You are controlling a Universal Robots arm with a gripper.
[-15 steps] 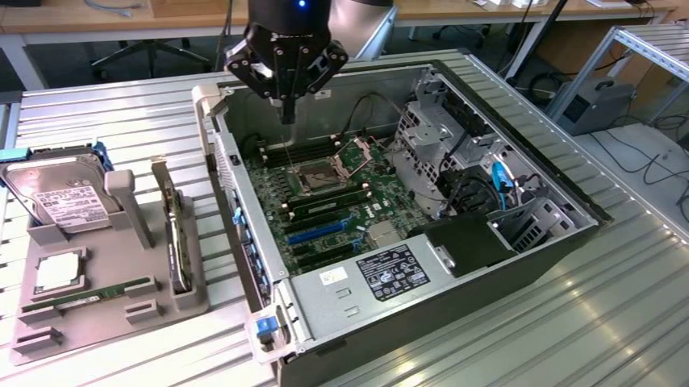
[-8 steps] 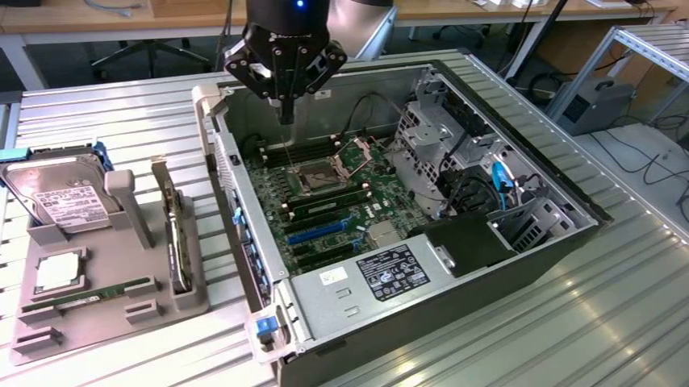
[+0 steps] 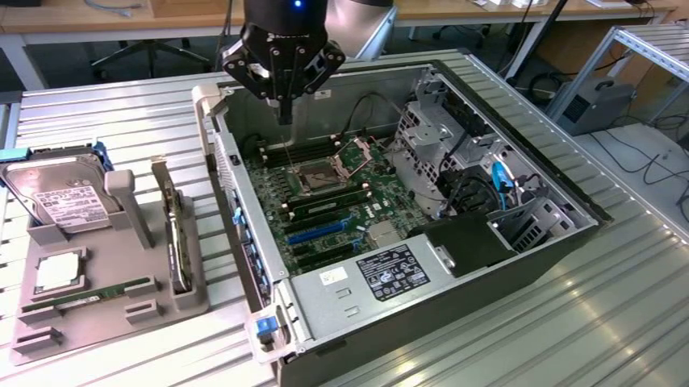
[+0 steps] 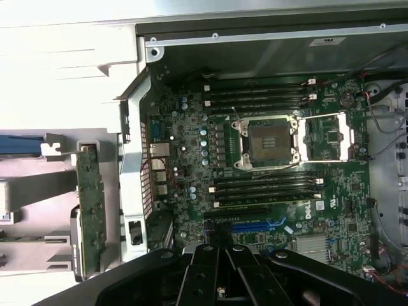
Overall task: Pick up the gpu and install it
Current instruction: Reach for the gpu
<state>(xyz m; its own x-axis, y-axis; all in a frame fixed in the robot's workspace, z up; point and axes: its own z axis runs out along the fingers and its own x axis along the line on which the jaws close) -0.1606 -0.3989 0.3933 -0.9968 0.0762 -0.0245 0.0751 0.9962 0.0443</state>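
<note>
Starting at the near edge of the worktop (image 3: 603, 322): a grey holder (image 3: 108, 326) sits at the near corner on the exterior view's left. A RAM stick (image 3: 92, 292) stands on its long edge in it, with a silver chip (image 3: 56, 274) just beyond.

On the holder's side nearest the case (image 3: 431, 322), the gpu (image 3: 181, 242) stands on its long edge in a slot, untouched. Its long axis runs near to far, parallel to the case wall just beside it. A thin silver bracket appears to stand up at its far end.

At the holder's far end stands the hard drive (image 3: 60, 197). Its white label carries print too small to read.

The case lies open on its side, mid-worktop. At its near end is a black label (image 3: 393, 272) with white print, not legible.

Past that, the motherboard (image 3: 323, 201) lies flat on the case floor. Going away from the near end it carries a blue slot (image 3: 318, 231), black memory slots, then the open CPU socket (image 3: 323, 172). In the wrist view "DELL" (image 4: 322, 205) reads in white on the board near the blue slot.

On the exterior view's right, a drive cage (image 3: 431, 133) and a blue cable (image 3: 499, 181) crowd that side of the case.

Over the far end of the case hangs the gripper (image 3: 284, 109), above the board. It is well apart from the gpu, with the case wall between them. Jaws are fully closed, fingertips together, nothing held.

Beyond the far edge of the worktop are desks and chair legs.
</note>
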